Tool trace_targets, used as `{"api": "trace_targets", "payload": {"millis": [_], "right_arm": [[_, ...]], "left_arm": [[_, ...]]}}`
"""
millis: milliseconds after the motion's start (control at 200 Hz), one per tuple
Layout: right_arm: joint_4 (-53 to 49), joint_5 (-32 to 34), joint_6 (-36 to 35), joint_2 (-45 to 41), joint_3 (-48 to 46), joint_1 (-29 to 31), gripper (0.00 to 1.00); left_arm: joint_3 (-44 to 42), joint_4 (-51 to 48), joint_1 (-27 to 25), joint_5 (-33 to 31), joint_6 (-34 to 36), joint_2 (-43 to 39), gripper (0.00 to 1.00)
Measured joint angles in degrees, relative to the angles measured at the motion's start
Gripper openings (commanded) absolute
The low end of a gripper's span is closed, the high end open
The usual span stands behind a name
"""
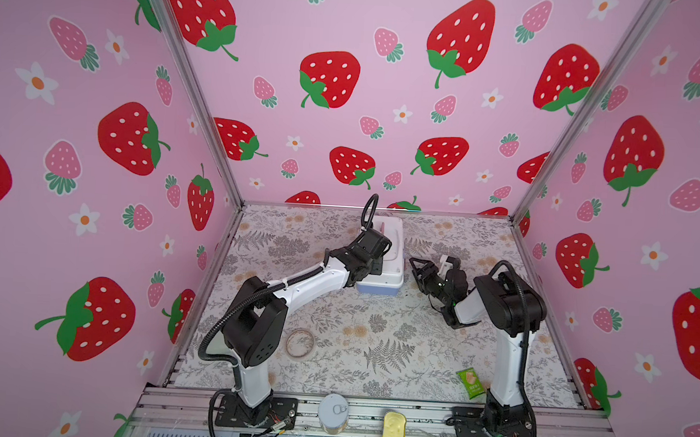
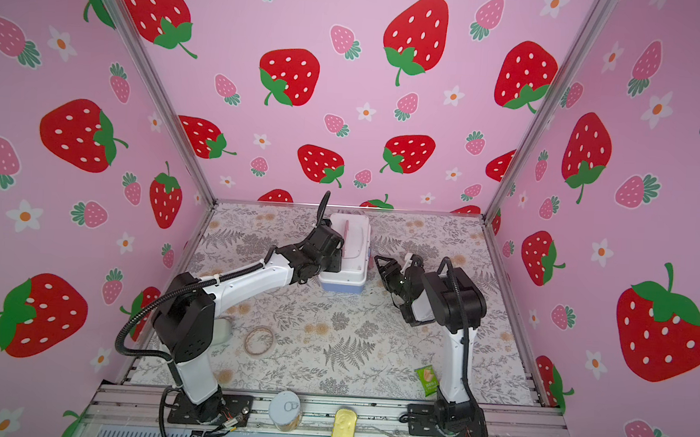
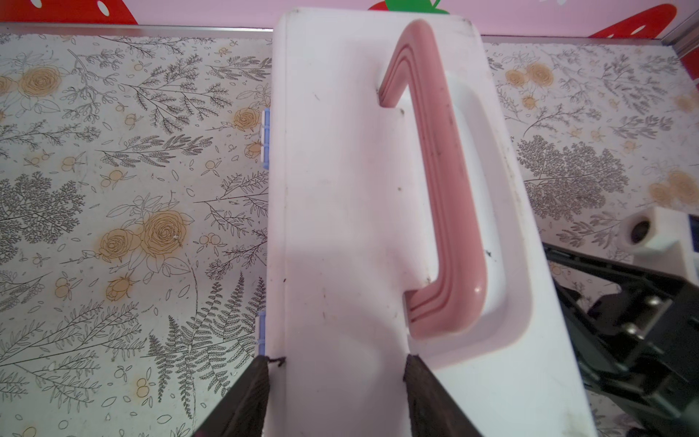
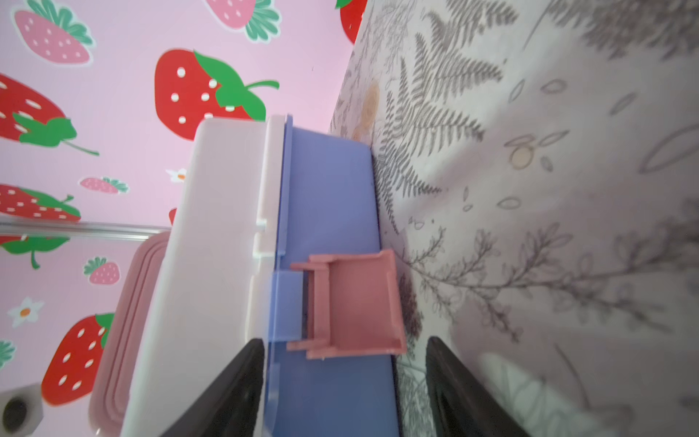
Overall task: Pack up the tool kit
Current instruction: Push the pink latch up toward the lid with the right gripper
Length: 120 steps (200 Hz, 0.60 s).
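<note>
The case (image 1: 392,247) is sitting shut on the desk (image 1: 354,332), directly under the left fingers (image 3: 416,382) and just ahead of the right fingers (image 4: 246,363). The left fingers are standing parted, clasping nothing, their tips seemingly pressing on the lid (image 3: 340,189) beside the handle (image 3: 435,170). The right fingers are standing wide apart, released, with the latch (image 4: 351,302) lying between their tips and hanging down over the base (image 4: 329,189), apparently unfastened.

Risks worth weighing:
- If the left fingers are lifting off too soon, the lid may be popping up.
- If the right fingers are catching the latch off-centre, it may be slipping free, or the light case may be sliding away.
- The finger nearer the desk may be scraping it.
</note>
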Motion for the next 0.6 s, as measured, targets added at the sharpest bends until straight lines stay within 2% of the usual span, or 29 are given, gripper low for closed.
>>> {"api": "trace_targets", "payload": {"millis": [210,370,600], "right_arm": [[4.3,1.1,8.9,-0.9,-2.1,4.4,0.99],[7.6,6.1,18.3,0.3,-2.4,7.2,0.99],[7.7,12.4,26.5,3.1,2.4,7.8,0.99]], "left_arm": [[0.0,0.2,0.1,0.0,-0.1,0.1,0.59],[-0.5,0.9,0.2,0.0,-0.3,0.1,0.59],[-0.6,1.2,0.5,0.0,-0.4,0.1,0.59]]}}
